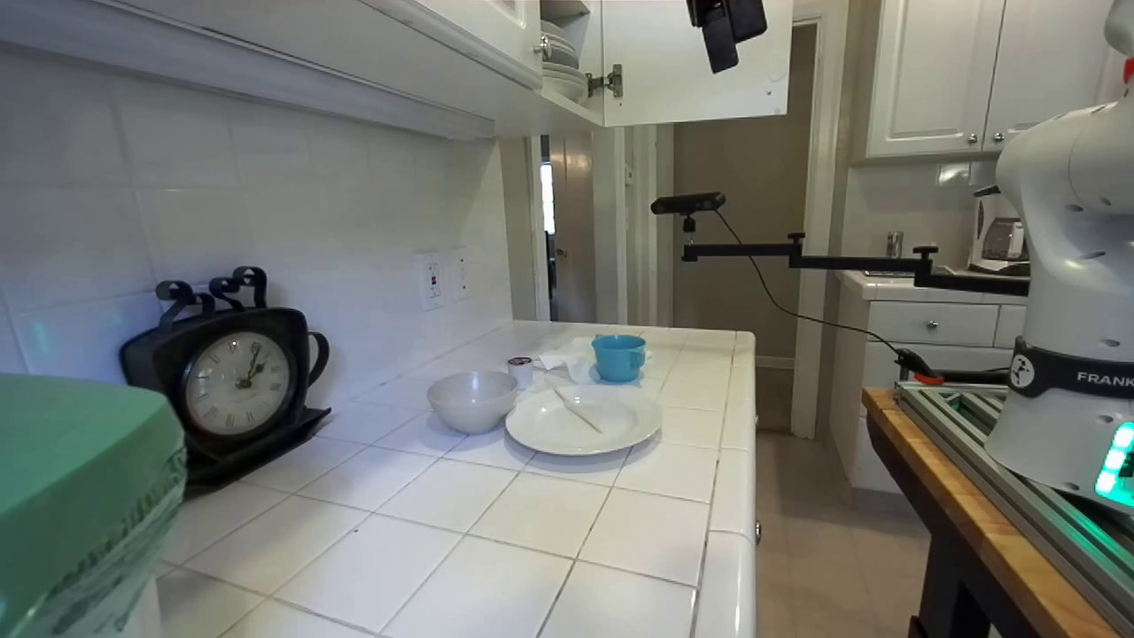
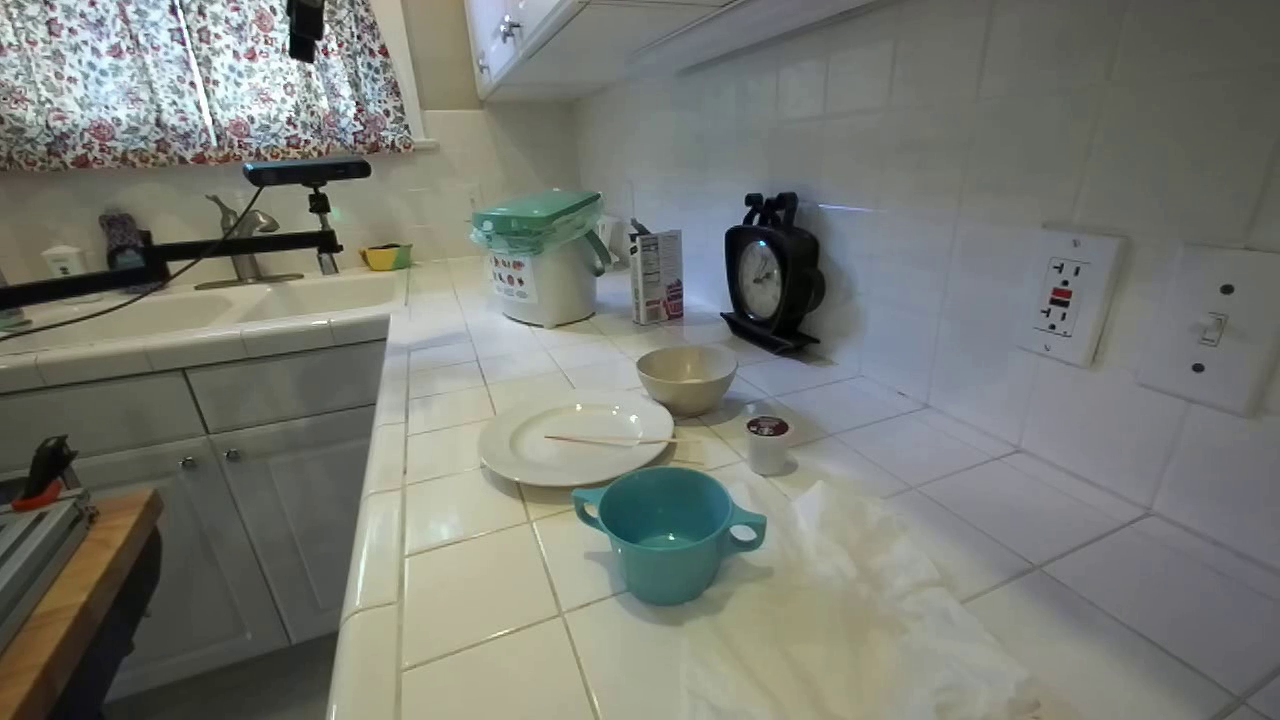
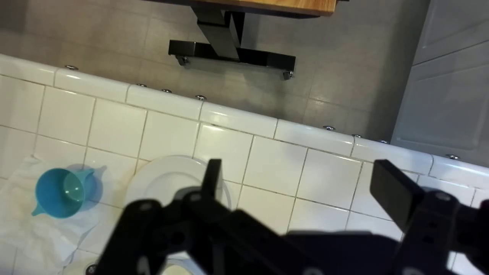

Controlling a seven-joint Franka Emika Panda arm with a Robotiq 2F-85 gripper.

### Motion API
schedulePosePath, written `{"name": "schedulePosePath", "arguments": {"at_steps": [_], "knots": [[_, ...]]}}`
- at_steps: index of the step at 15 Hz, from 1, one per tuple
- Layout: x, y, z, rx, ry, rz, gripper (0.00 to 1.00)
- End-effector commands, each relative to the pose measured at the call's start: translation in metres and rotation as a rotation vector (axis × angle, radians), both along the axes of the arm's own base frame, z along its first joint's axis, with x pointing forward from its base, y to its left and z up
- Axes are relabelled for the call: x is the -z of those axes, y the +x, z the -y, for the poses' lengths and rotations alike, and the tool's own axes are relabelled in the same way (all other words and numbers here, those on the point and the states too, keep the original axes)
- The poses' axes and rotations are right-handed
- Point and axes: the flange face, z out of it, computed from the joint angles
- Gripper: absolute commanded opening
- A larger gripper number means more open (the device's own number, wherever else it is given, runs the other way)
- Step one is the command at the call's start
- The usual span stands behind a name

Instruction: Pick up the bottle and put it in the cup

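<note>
The teal-blue cup [image 1: 617, 358] stands upright on the white tiled counter; it also shows in an exterior view [image 2: 668, 555] and in the wrist view [image 3: 57, 193]. It looks empty. No plain bottle shows. A small white container with a dark red lid [image 2: 767, 452] stands upright beside the bowl; it also shows in an exterior view [image 1: 521, 371], and only its edge [image 3: 91, 269] shows in the wrist view. My gripper [image 3: 298, 172] is open and empty, high above the counter, its left finger over the plate. Part of it [image 1: 728, 35] shows at the top of an exterior view.
A white plate [image 2: 510, 455] with a thin stick [image 2: 605, 440] lies between the cup and the pale bowl [image 2: 685, 382]. Crumpled white paper [image 2: 860, 590] lies by the cup. A black clock [image 1: 237, 381], a green-lidded bin [image 2: 540, 260] and a box [image 2: 657, 278] stand farther along. An open cabinet door [image 1: 695, 80] hangs above.
</note>
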Motion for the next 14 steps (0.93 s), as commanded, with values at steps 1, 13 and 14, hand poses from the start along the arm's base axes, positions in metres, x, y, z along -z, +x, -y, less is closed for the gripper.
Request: {"name": "schedulePosePath", "arguments": {"at_steps": [1,13,14], "knots": [[-0.001,0.0,0.0,0.0,0.0,-0.001,1.0],[0.066,0.046,0.085,0.159,-0.016,0.061,1.0],[0.076,0.051,0.097,0.185,-0.011,0.067,1.0]]}}
